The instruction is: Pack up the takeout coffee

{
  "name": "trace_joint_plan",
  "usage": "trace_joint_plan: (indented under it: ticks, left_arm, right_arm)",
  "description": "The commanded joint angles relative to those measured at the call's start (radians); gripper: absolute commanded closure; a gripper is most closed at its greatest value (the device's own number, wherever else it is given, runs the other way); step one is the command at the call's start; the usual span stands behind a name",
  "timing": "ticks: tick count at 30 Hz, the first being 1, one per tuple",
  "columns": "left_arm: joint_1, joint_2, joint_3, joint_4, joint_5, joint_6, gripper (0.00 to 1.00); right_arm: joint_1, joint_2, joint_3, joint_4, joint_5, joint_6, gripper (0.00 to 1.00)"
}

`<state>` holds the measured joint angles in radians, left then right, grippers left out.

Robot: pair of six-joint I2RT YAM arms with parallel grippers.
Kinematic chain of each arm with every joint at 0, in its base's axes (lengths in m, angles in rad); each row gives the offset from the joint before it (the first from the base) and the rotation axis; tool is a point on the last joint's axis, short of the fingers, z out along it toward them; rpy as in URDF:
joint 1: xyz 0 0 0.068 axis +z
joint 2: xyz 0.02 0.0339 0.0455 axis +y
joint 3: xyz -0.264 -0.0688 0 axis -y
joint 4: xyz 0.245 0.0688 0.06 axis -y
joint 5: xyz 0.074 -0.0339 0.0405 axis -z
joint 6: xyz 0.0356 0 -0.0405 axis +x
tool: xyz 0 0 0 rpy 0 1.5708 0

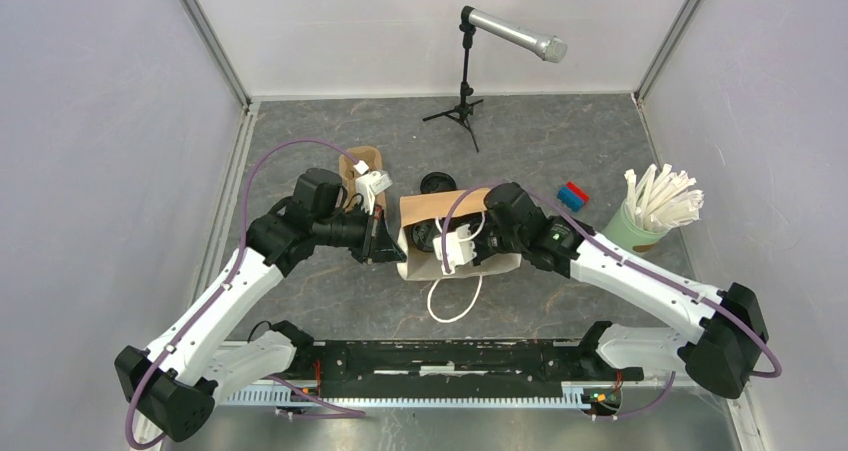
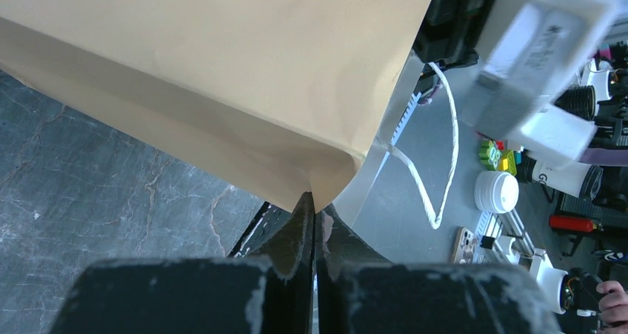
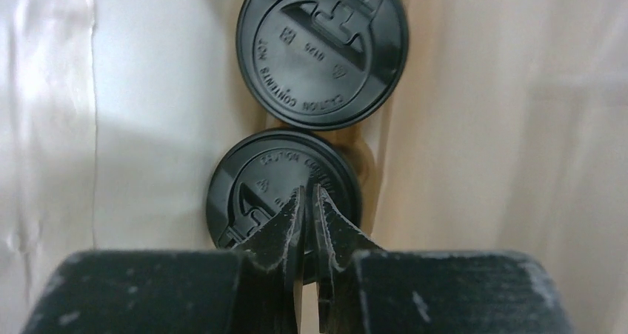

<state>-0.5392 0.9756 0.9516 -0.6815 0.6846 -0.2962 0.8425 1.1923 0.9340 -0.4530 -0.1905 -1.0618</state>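
The left end effector (image 2: 312,201) was clamped tight on the top edge of the brown bag (image 2: 222,67) on the desk (image 1: 560,141). Two black-lidded cups (image 3: 322,49) sat side by side inside the bag. The right end effector (image 3: 309,193), also inside the bag, hung over the nearer cup's lid (image 3: 252,175), its fingers narrow, almost together.

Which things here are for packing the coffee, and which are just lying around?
For the job: coffee cups with black lids, paper bag, left pincer holding the bag, right pincer above the cups.
Lying about: microphone, cup of straws, red and blue blocks, cardboard carrier.
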Motion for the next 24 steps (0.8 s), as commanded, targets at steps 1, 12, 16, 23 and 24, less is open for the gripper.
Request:
trace_joint_plan:
  ticks: [1,12,16,23,24]
  left_arm:
    - [0.001,0.002,0.044,0.024,0.021,-0.017,0.98]
    - [0.001,-0.002,0.032,0.023,0.041,-0.016,0.98]
    - [0.001,-0.005,0.026,0.025,0.046,-0.017,0.98]
    - [0.000,-0.006,0.026,0.028,0.041,-0.018,0.98]
    - [0.000,-0.006,0.024,0.028,0.041,-0.018,0.98]
  right_arm:
    - [-0.003,-0.003,-0.047,0.097,0.053,-0.008,0.88]
    - [-0.006,0.020,-0.098,0.192,0.128,0.021,0.90]
    - [-0.012,0.027,-0.104,0.200,0.141,0.024,0.90]
    - [-0.025,0.026,-0.121,0.206,0.140,0.026,0.91]
    - [-0.026,0.026,-0.122,0.209,0.139,0.028,0.91]
